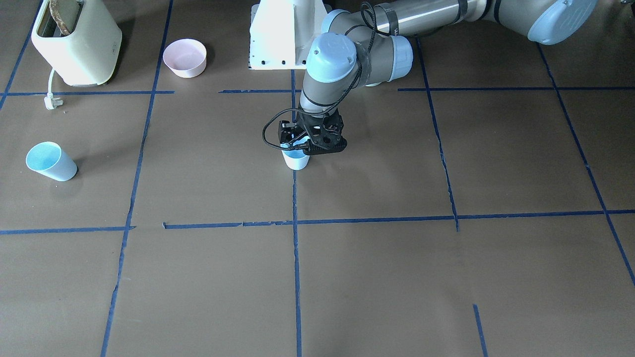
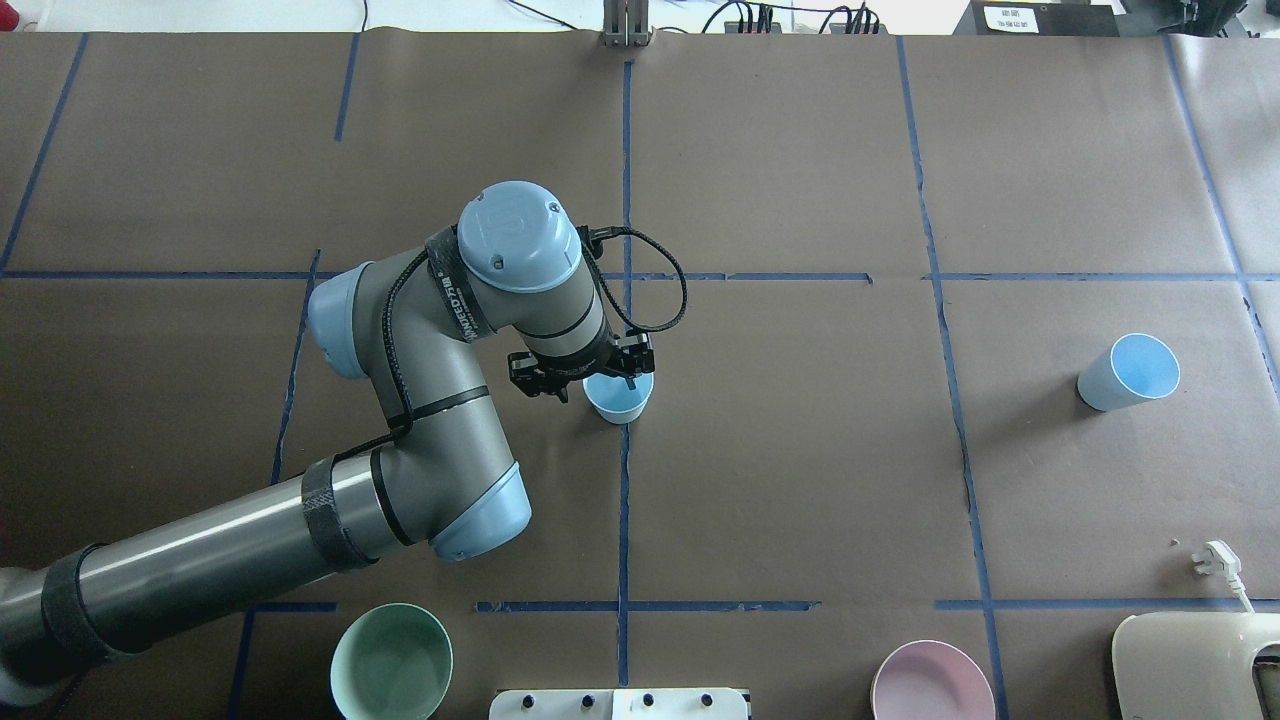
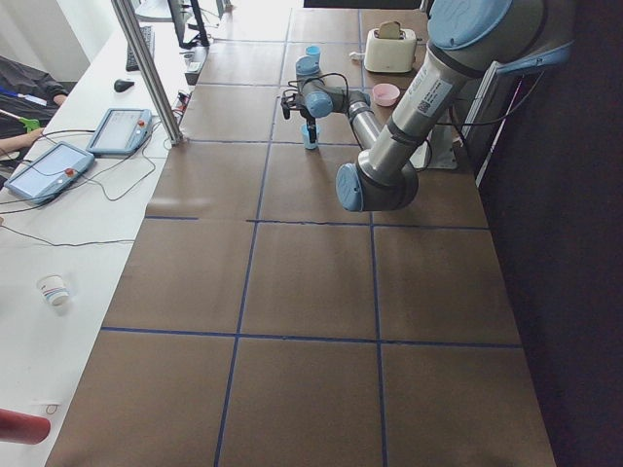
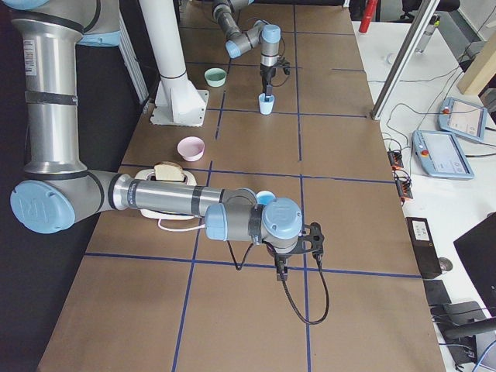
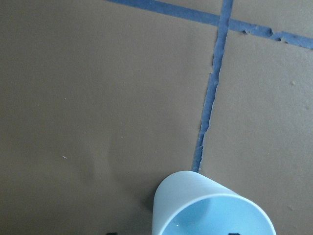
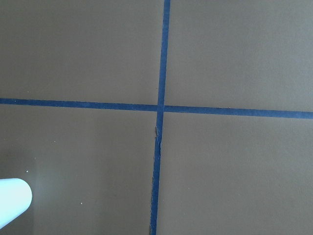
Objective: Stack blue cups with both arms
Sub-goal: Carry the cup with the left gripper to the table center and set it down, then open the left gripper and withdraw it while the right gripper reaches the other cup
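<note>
One pale-blue cup [image 1: 296,159] stands upright near the table's middle on a blue tape line. It also shows in the overhead view [image 2: 620,400] and at the bottom of the left wrist view [image 5: 210,208]. My left gripper [image 1: 311,144] is right above it at rim height. It is open, with one fingertip outside the cup wall and one inside. The second blue cup [image 1: 51,161] stands alone far to my right [image 2: 1128,372]. My right gripper [image 4: 298,252] shows only in the exterior right view, just past that cup. I cannot tell whether it is open or shut.
A cream toaster [image 1: 77,42] with bread in it and its loose plug [image 1: 51,101] sit near my right side. A pink bowl [image 1: 185,57] is beside it. A mint-green bowl [image 2: 391,662] is near my left. The white pedestal [image 1: 278,34] stands at the table's robot-side edge.
</note>
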Tool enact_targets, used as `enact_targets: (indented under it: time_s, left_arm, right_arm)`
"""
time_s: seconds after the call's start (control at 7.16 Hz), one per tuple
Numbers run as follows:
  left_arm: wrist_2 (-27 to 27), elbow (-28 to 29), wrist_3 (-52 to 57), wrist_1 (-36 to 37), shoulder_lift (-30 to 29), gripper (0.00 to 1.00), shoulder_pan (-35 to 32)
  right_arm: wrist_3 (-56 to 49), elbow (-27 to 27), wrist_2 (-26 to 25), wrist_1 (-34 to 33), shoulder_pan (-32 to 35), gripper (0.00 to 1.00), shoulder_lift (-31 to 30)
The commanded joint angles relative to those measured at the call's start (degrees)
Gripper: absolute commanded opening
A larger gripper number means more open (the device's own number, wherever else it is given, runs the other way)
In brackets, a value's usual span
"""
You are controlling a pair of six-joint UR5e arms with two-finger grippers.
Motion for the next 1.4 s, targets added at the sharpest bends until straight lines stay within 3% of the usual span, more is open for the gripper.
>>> enact_targets:
  time_s: [0.0,0.28,0.42,0.7,1.26]
  left_arm:
    - [-1.98,-7.36,0.24,6.07,1.56,1.00,-2.27]
    - [-3.31,-20.97,6.09,16.71,7.69,1.00,-5.00]
    - [-3.31,-26.08,8.40,19.28,10.60,1.00,-6.57]
    - [-3.40,-30.95,8.86,22.63,13.35,1.00,-8.43]
    - [-3.40,-38.69,11.83,23.53,20.02,1.00,-10.62]
  right_arm:
    - [0.09,0.49,0.00,0.03,0.00,1.00,-0.19]
    - [2.97,1.55,0.00,1.25,-0.96,1.00,-0.46]
    - [8.99,2.60,0.09,6.65,-3.14,1.00,-1.94]
    - [31.87,3.66,0.00,26.22,-12.43,1.00,-4.85]
    - [42.44,9.20,-1.92,28.42,-22.47,1.00,-7.49]
